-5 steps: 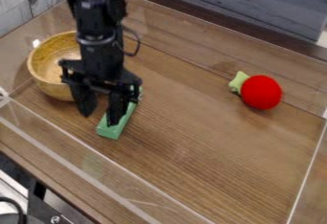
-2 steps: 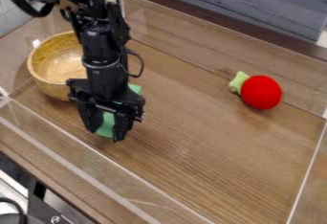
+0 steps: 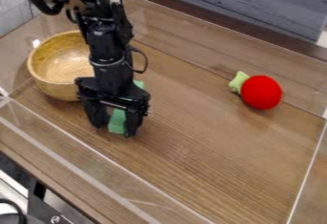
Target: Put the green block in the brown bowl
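A: How many things are there, taking the biggest first?
B: One wooden table (image 3: 211, 156), with one black robot arm (image 3: 99, 17) reaching over it from the top of the view. Then one brown bowl (image 3: 54, 73), round and light, its near rim partly behind the arm. Then one red round toy (image 3: 262, 92), well apart on the right side of the view, with one pale green leaf (image 3: 239, 80) at its side. Last, one green block (image 3: 125, 122).
A: And the pincer (image 3: 115, 113), how far open does it stand?
B: It looks released, its two dark fingers spread to either side of the block. Whether either one touches the green cannot be told; the black parts hide too much.
A: So where does the block lie from the pincer?
B: Low between the fingers and partly covered by them. One end shows between the tips, and a bit of green shows higher up, behind the pincer. It is outside the bowl, near it, on the side toward the red toy.
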